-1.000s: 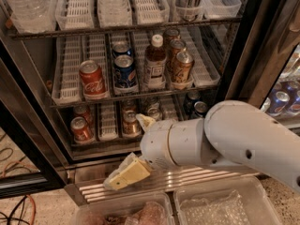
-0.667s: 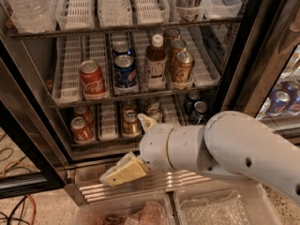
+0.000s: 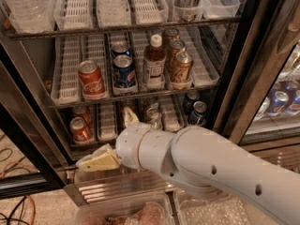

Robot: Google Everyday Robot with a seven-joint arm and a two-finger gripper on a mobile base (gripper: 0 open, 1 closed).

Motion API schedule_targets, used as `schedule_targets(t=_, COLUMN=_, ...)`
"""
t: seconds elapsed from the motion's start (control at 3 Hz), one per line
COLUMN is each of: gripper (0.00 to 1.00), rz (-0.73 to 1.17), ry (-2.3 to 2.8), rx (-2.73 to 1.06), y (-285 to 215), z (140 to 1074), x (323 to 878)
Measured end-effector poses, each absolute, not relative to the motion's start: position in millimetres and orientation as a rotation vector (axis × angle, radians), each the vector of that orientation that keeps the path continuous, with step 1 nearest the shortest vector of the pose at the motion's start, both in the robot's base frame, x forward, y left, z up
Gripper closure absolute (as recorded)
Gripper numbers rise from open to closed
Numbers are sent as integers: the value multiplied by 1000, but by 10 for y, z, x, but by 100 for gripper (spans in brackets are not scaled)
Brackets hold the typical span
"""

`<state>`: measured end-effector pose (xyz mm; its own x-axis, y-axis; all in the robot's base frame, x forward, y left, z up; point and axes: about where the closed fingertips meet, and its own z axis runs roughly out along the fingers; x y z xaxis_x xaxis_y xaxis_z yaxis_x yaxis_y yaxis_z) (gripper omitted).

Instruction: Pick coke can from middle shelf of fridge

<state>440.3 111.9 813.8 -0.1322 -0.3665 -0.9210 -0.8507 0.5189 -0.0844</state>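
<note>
1. While the end effector [image 3: 105, 142] hangs empty in front of the lower part of the fridge [image 3: 234, 83], the task is judged to be at its approach stage. No can has been grasped, and the reach, the closing and the lift out are all left to be done.
2. The two yellowish fingers [image 3: 99, 161] of the end effector are seen spread wide apart. One is pointed down and left over the slatted base [image 3: 117, 187], and the other is pointed up before the lower shelf [image 3: 108, 136]. Nothing is held between them, and nothing is seen to be touched.
3. On the lower shelf, behind the upper finger, red cans [image 3: 79, 130] are seen toward the left edge and dark cans [image 3: 197, 112] toward the right edge. These are not taken to be the target.
4. Above that lies the middle shelf [image 3: 140, 95], the surface that matters here. The coke can [image 3: 92, 78] is stood upright at the front edge of the surface, toward its left corner, in its own white lane. It is placed above the end effector and well apart from it.
5. Just beside the coke can, on its right, a blue Pepsi can [image 3: 124, 72] is stood at the same front edge. A white-capped bottle [image 3: 153, 63] and gold-brown cans [image 3: 181, 67] are lined up toward the right edge.
6. For the next move it is judged that the end effector must be raised and carried leftward to the can's height. Care is called for so that the Pepsi can is not knocked.
</note>
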Motion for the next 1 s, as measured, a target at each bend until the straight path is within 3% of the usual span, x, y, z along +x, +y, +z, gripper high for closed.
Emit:
schedule_targets(t=0.33, gripper=0, rz=555, ry=1645, rx=-1021, y=1564, z=8219, x=4418)
schedule_targets(t=1.0, gripper=0, rz=509, ry=1638, rx=-982, y=1611, z=8298, x=4494)
